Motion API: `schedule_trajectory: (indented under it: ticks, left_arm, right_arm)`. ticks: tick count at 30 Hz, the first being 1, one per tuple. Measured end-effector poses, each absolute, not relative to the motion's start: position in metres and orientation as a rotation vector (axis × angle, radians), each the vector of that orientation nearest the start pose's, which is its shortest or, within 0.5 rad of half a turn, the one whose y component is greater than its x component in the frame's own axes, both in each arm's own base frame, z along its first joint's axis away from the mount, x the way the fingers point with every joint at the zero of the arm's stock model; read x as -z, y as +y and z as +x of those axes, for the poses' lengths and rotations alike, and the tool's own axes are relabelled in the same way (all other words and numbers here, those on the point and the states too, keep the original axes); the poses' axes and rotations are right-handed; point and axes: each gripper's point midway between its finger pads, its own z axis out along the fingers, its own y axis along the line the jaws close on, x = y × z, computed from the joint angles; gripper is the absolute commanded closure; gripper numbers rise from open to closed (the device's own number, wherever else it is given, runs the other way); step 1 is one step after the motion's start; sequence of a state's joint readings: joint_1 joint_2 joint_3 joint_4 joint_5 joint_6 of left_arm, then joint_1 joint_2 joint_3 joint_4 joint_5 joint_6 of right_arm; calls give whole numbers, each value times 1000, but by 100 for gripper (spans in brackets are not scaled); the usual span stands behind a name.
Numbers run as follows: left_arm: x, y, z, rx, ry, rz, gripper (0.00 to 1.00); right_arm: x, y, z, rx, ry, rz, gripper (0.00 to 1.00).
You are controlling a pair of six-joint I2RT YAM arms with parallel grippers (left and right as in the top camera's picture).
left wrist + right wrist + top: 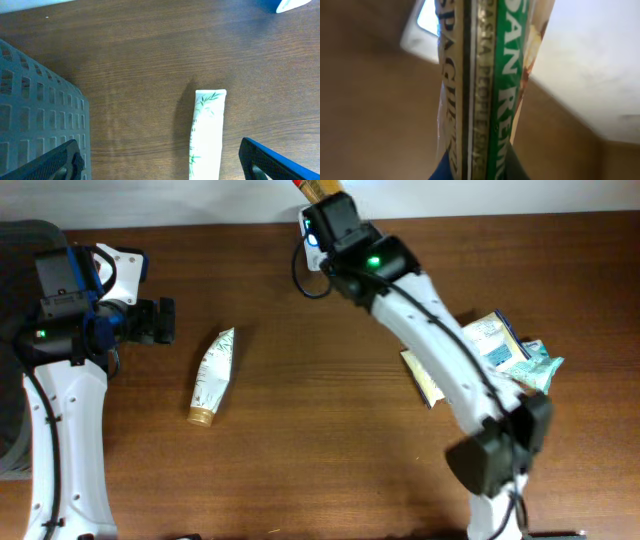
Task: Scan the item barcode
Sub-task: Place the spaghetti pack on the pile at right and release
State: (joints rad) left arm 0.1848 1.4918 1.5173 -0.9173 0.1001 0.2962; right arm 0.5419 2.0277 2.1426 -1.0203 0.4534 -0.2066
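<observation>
The brown wooden table (300,390) meets a white wall (180,198). The right gripper (322,198) clamps a pasta packet (480,75); the left gripper (165,321) stands wide and empty.

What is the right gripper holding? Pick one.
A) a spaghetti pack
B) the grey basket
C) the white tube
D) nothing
A: in the right wrist view the right gripper is shut on the spaghetti pack, while the tube lies loose near the open left gripper.
</observation>
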Motion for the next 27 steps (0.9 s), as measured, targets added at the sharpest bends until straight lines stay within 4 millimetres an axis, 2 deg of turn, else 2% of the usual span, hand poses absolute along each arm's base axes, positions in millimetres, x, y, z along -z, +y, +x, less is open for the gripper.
schedule_trajectory:
  ticks: [2, 4, 5, 6, 7, 9, 11, 13, 15, 17, 19, 20, 21, 22, 25, 27]
  left_arm:
    - [-252, 56, 393, -87, 2451, 180, 1]
    - [-252, 56, 393, -88, 2451, 180, 1]
    - [-252, 56, 393, -87, 2452, 180, 1]
    - [-252, 56, 393, -87, 2451, 180, 1]
    - [-252, 56, 393, -87, 2451, 180, 1]
    - [-252, 56, 393, -87, 2451, 180, 1]
    - [-252, 56, 393, -87, 2451, 180, 1]
    - [-252, 56, 393, -87, 2451, 180, 1]
    - [-252, 56, 393, -87, 2452, 180, 1]
    - [-252, 56, 393, -88, 2451, 180, 1]
    - [-252, 56, 393, -87, 2451, 180, 1]
    - [-252, 56, 393, -87, 2452, 180, 1]
    - [-252, 56, 393, -87, 2451, 180, 1]
    - [-252, 56, 393, -87, 2452, 180, 1]
    - [-252, 56, 393, -87, 2451, 180, 1]
    - [-252, 56, 393, -87, 2451, 180, 1]
  right_arm:
    - [-282, 199, 444, 189, 2362, -613, 96]
    - [-299, 187, 424, 67, 2406, -516, 96]
    - [-308, 170, 410, 10, 2446, -440, 96]
    - [-325, 130, 396, -16, 2481, -266, 96]
    - [-333, 103, 392, -14, 2487, -149, 96]
    - [-332, 54, 378, 29, 2549, 46, 96]
    - [-315, 16, 370, 74, 2635, 203, 96]
    - [-286, -13, 371, 116, 2718, 321, 96]
    - [-242, -31, 368, 147, 2830, 424, 96]
    - [-178, -45, 365, 182, 2987, 510, 96]
    - [-137, -53, 366, 195, 3041, 553, 94]
    - [-122, -56, 365, 201, 3061, 567, 87]
    - [-110, -57, 362, 208, 3085, 575, 71]
    - [-101, -58, 359, 215, 3102, 588, 47]
    - [-96, -59, 356, 233, 3112, 588, 40]
    - [-96, -60, 356, 241, 3118, 560, 39]
